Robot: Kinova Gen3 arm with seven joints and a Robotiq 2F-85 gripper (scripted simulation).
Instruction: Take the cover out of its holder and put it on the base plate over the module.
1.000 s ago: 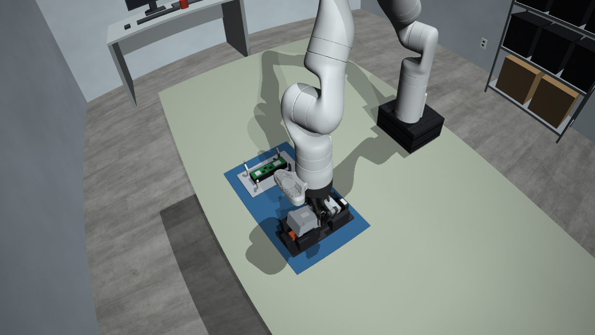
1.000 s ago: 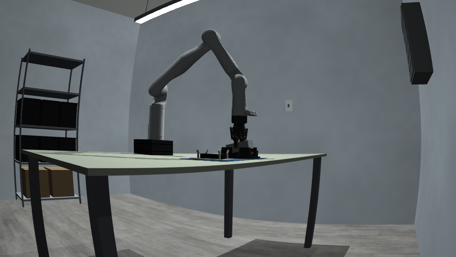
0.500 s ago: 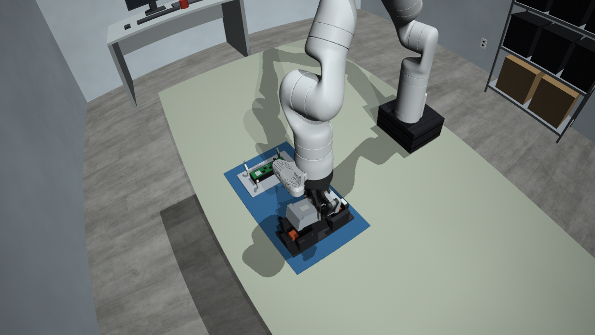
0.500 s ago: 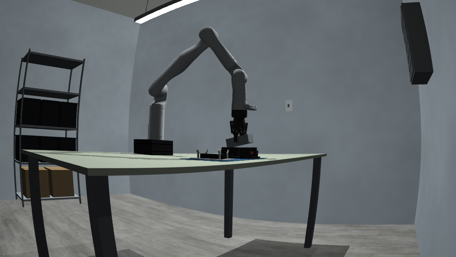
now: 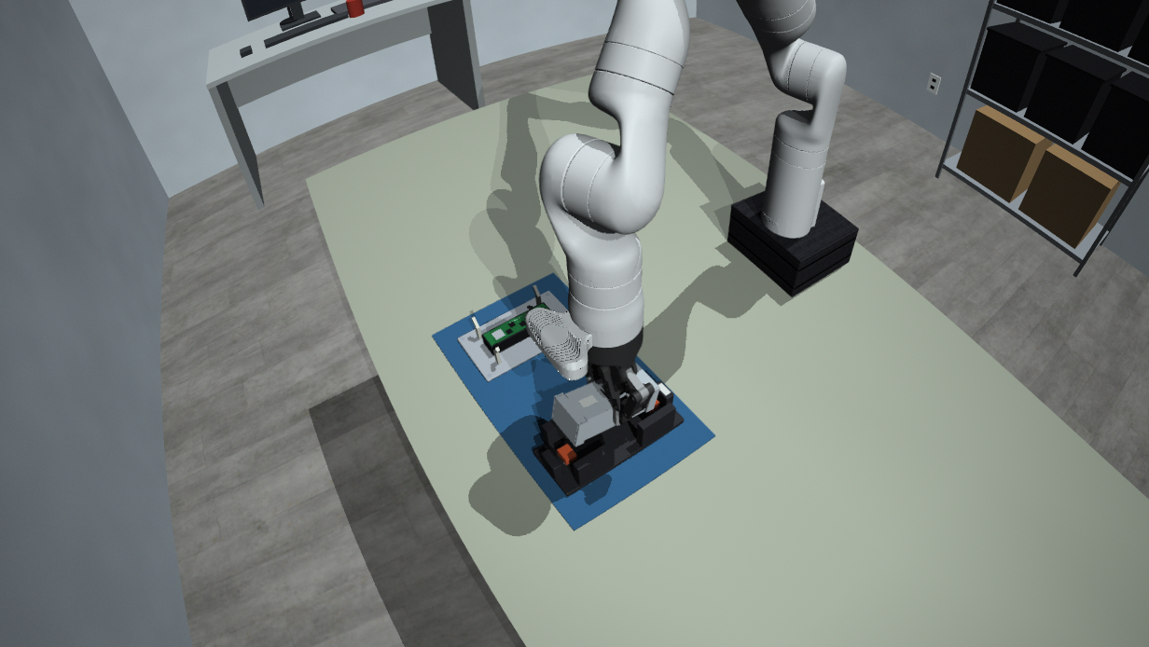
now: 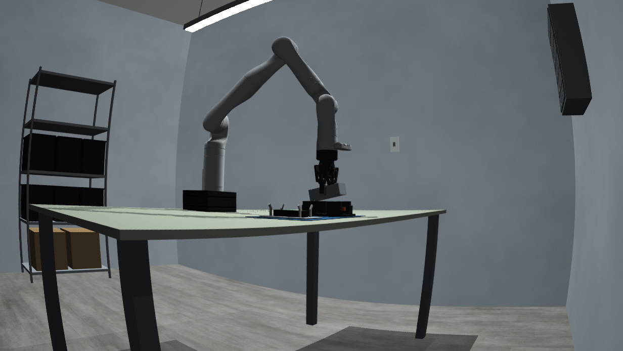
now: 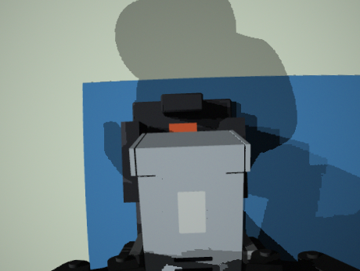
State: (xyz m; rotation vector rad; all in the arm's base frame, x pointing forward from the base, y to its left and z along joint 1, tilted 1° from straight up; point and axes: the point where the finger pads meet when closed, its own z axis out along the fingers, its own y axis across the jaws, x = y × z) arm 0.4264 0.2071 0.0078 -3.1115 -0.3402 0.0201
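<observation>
While the gripper (image 5: 622,407) (image 6: 324,188) (image 7: 191,247) is gripping the cover (image 5: 580,413) (image 6: 336,190) (image 7: 192,168), the holder (image 5: 601,463) (image 6: 317,208) (image 7: 181,102) is sitting below

From the top, the arm (image 5: 606,289) (image 6: 305,76) is reaching down over the blue mat (image 5: 671,433) (image 6: 357,215) (image 7: 109,196), and the gripper is hanging above the holder. The grey cover is sticking out to one side of the fingers, with an orange piece (image 5: 565,454) (image 6: 344,208) (image 7: 182,127) showing beneath it in the black holder. Near the mat's other end, the plate (image 5: 514,359) (image 6: 278,217) is carrying the green module (image 5: 505,331) (image 6: 290,213), which is lying uncovered among upright posts (image 5: 476,326) (image 6: 269,210). Part of the arm is hiding one end of the module.

From the exterior, the cover is hanging just over the holder, apart from it, and is tilting, its end away from the arm's base riding higher. The gripper is pointing straight down, its fingers standing about half open and closing on the cover between them. The plate is lying low on the mat, its posts leaning outward.

From the wrist, the cover is filling the lower middle, its pale patch (image 7: 192,211) facing up. Finger parts are showing at both sides along the bottom edge; whether the thin walls are bending is impossible to tell.

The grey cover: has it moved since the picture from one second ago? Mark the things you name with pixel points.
Yes. In the exterior view, the cover (image 5: 584,411) (image 6: 337,191) (image 7: 192,180) has moved up, relative to the black holder (image 5: 599,464) (image 6: 326,208) (image 7: 131,192).
</observation>
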